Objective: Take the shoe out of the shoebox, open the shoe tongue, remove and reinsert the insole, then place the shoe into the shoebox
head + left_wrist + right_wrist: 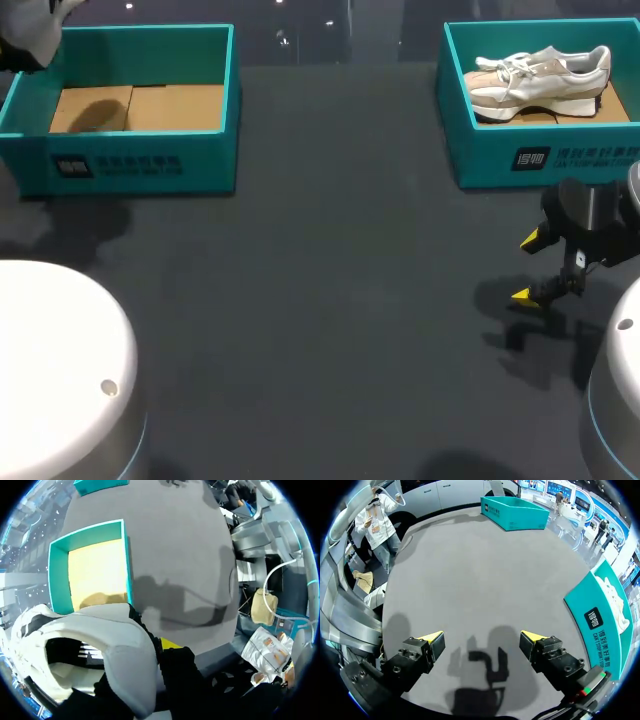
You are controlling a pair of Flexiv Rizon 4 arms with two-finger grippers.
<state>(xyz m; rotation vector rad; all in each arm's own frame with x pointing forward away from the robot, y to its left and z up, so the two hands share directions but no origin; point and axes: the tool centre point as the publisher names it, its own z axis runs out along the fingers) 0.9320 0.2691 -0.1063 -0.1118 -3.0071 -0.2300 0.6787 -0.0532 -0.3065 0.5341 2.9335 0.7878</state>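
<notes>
The left jaws pinched the held shoe (117, 642), a white sneaker with its opening turned toward the wrist camera. One yellow tip (168, 643) showed against the shoe's heel side, and the other was hidden behind it. The shoe hung clear of the surface (330, 280). Ahead of it, at about 11 o'clock from the jaws, stood the left shoebox (56, 575), teal-walled, its bare cardboard floor carrying the shoe's shadow. In the head view this box sat at 10 o'clock.

The right jaws were spread wide and gripped nothing. Both their yellow fingertips (434, 636) pointed inward over bare dark surface, and their shadow lay just ahead between them. In the head view they hovered at about 4 o'clock, near the surface's right edge.

Just beyond them, at 2 o'clock in the head view, stood the right shoebox (520, 160), also teal. Inside it lay the boxed shoe (540, 75), a white and beige sneaker resting upright on its sole. From the right wrist, that box stood beside the jaws at 3 o'clock.
</notes>
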